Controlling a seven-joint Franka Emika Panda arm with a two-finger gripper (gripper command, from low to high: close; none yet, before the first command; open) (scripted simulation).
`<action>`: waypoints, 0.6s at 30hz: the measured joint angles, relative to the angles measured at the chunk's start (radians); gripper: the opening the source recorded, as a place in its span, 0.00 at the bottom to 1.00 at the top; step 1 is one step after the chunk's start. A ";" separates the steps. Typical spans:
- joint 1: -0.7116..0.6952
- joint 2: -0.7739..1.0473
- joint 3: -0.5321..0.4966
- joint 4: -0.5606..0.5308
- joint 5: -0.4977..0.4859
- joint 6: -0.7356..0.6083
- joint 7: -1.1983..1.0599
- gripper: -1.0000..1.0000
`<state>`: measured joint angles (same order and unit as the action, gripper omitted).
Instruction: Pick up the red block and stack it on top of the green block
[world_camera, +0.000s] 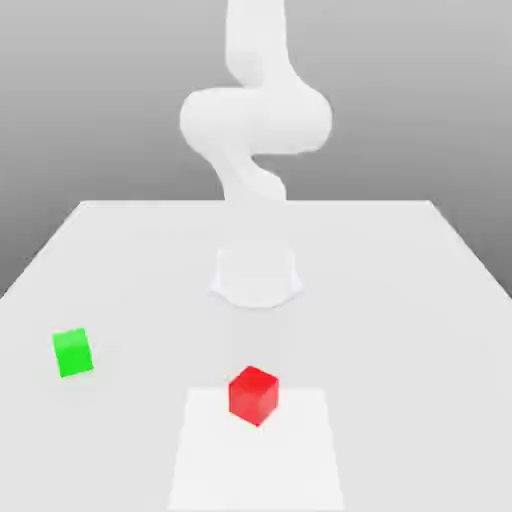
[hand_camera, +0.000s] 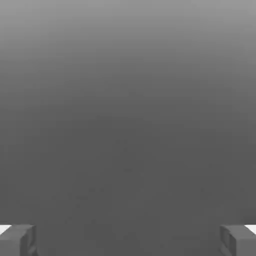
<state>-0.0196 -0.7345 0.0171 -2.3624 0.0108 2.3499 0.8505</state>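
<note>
The red block (world_camera: 253, 394) rests on the white table (world_camera: 400, 300), near the front and about the middle of the exterior view. On the same table the green block (world_camera: 73, 352) sits well toward the exterior view's left, slightly farther back than the red one. The two cubes are far apart and nothing touches either. In the hand view my gripper (hand_camera: 128, 240) is open, its grey fingertips (hand_camera: 17, 241) spread wide with nothing between them, facing plain grey background. My white arm (world_camera: 255, 115) rises tall from behind the blocks.
The arm's round base (world_camera: 256, 275) stands on the table behind the red block. A paler square patch (world_camera: 257, 455) marks the table's front, with the red block at its far edge. The table's edges run along both sides.
</note>
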 joint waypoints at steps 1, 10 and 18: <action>-0.008 0.032 0.007 -0.030 0.003 0.024 0.026 0.50; -0.072 0.319 0.075 -0.291 0.027 0.237 0.261 0.50; -0.119 0.662 0.119 -0.520 0.011 0.488 0.513 0.50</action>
<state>-0.1382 -0.0722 0.1360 -2.8827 0.0216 2.8375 1.3638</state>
